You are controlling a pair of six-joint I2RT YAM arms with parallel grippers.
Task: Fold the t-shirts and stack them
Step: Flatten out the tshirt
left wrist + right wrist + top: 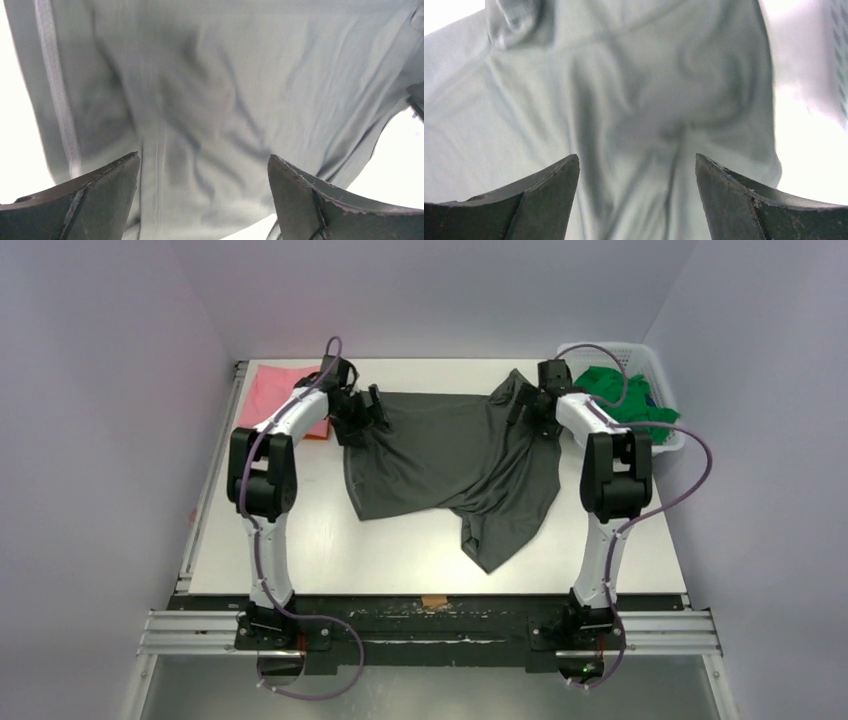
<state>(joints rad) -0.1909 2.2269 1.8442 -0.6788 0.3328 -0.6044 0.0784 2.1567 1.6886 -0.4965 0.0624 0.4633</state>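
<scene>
Spread t-shirt (450, 460) lies centre, folded t-shirt (275, 390) back-left, basket (657, 368) back-right.

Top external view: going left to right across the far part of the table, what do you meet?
The pink t-shirt → left gripper → charcoal t-shirt → right gripper → green t-shirt, lying in the white basket.

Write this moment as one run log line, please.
grey shirt: spread, unfolded | left gripper: open over grey shirt | right gripper: open over grey shirt | pink shirt: far left | green shirt: in basket
</scene>
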